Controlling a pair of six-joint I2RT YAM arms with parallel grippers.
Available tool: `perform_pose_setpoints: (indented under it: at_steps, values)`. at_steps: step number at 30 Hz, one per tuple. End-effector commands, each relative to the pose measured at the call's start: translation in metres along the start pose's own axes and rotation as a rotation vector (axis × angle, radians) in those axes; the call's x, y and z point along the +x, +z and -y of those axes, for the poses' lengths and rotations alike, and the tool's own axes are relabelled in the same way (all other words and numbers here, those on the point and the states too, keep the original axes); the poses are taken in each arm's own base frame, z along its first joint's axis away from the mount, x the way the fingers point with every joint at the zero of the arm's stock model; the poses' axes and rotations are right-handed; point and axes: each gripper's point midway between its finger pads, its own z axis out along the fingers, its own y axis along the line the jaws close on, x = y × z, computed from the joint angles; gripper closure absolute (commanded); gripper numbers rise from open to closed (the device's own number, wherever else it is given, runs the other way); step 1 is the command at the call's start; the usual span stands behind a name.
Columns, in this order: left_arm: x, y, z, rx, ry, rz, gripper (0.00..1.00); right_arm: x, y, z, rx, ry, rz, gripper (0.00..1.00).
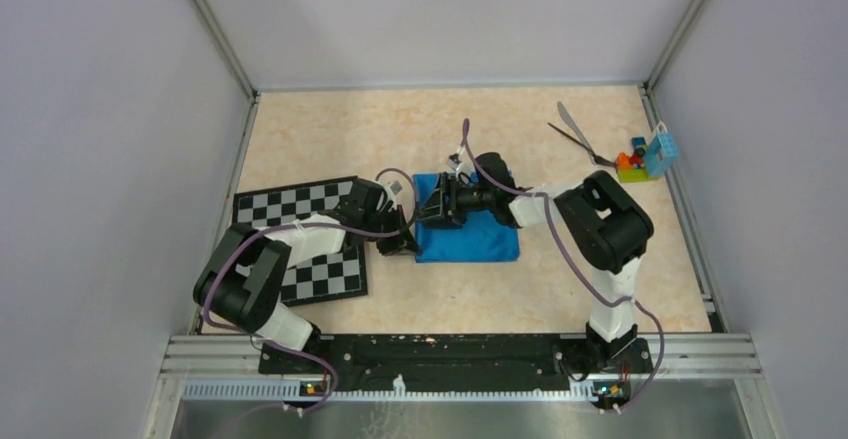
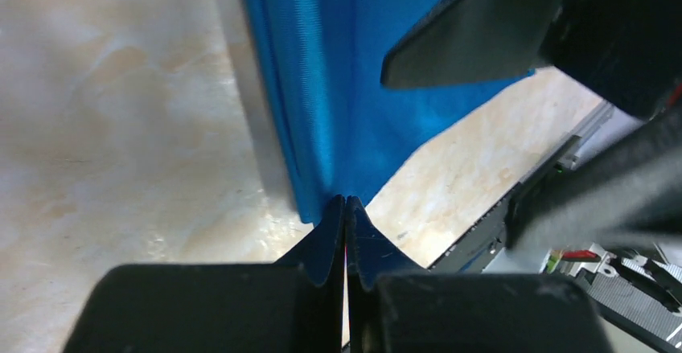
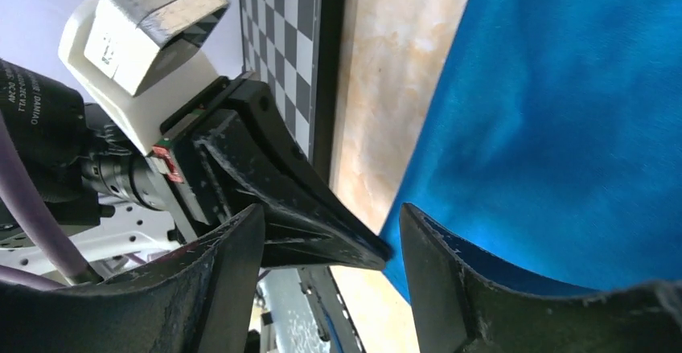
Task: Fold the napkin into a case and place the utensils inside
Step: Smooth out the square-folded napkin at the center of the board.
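Jaws of left gripper clamped together on napkin corner, mid-table; right gripper spread apart just beyond. Likely soft, slippery, light satin: best pinched at corners, firmly. Utensils lying far right, close together.

Chessboard and toy blocks on a beige table
The checkered board lies centre left; the colourful blocks sit upper right, near the table's edge.

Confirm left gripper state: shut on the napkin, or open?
Shut on the napkin. Left wrist view: the left gripper has fingers together, the cloth's corner pinched at the tips.
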Motion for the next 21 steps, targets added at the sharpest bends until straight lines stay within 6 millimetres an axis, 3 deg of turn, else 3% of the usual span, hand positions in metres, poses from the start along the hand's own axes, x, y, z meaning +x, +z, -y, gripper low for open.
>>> perform_pose_setpoints:
  at_steps: [1, 8, 17, 21]
  values:
    - [0.001, 0.013, -0.020, -0.034, -0.001, 0.016, 1.00, -0.009, 0.023, -0.041, -0.172, -0.034, 0.012, 0.38]
    - [0.018, 0.023, -0.038, -0.064, -0.055, -0.032, 1.00, -0.014, 0.048, -0.005, -0.082, 0.013, 0.028, 0.39]
    - [0.022, 0.023, -0.048, -0.105, -0.068, -0.036, 1.00, -0.051, 0.072, 0.039, 0.111, 0.031, 0.112, 0.44]
    - [0.024, 0.023, -0.049, -0.104, -0.068, -0.037, 1.00, -0.052, 0.078, 0.049, 0.131, 0.059, 0.090, 0.45]
